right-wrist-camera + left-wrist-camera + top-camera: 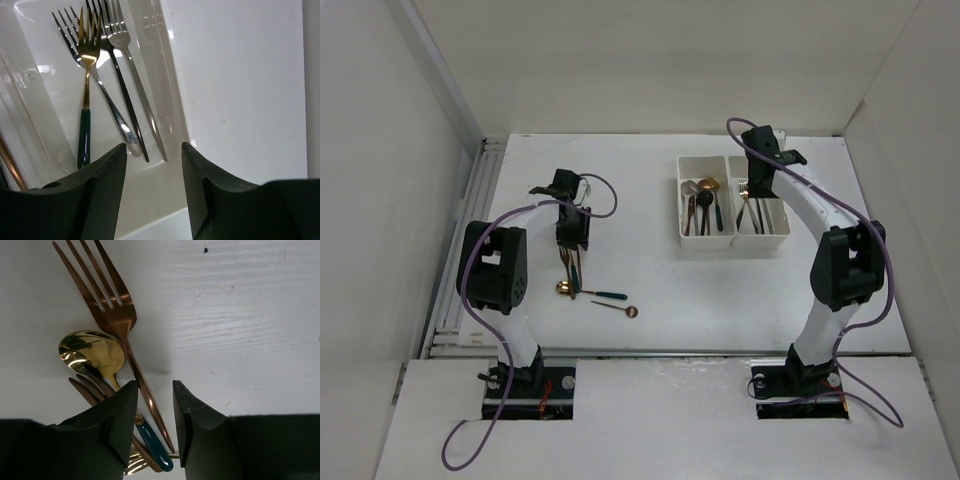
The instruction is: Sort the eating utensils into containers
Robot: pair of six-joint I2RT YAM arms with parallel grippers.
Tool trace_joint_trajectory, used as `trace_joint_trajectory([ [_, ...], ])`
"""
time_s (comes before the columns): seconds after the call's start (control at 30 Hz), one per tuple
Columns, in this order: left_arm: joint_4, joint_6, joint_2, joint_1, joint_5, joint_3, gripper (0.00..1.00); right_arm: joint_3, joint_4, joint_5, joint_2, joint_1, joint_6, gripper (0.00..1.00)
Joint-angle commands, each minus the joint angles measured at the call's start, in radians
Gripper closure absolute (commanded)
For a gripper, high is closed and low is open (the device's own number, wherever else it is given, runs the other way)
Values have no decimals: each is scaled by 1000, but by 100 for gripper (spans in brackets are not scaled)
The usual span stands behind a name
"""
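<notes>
My left gripper (572,243) is open, low over a small heap of utensils on the table. In the left wrist view its fingers (117,420) straddle the handle of a copper fork (107,305). A gold spoon (92,352) with a teal handle (152,442) and a second copper fork (86,386) lie under the left finger. My right gripper (760,170) is open and empty above the right bin (760,240). That bin (167,75) holds a gold, teal-handled fork (87,75) and silver forks (125,60). The left bin (680,200) holds several spoons (704,205).
A gold spoon with a teal handle (588,292) and a small copper spoon (623,308) lie on the table in front of the left gripper. White walls enclose the table on the left, right and back.
</notes>
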State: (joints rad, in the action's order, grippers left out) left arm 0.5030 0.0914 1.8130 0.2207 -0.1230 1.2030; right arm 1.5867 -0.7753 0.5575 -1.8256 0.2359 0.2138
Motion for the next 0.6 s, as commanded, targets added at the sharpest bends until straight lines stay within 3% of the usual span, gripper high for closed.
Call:
trace_joint_trajectory([
  [0.0,8,-10,6,-7,9,3,68,-13,28,21,58,5,12,47],
  [0.43,17,-10,111,-7,-44,29,68,-36,38,30,87,5,12,47],
  [0.53,26,-10,150,-7,-72,47,80,-45,38,39,109,5,12,47],
  [0.57,35,-10,160,-7,-72,59,94,-45,38,39,121,5,12,47],
])
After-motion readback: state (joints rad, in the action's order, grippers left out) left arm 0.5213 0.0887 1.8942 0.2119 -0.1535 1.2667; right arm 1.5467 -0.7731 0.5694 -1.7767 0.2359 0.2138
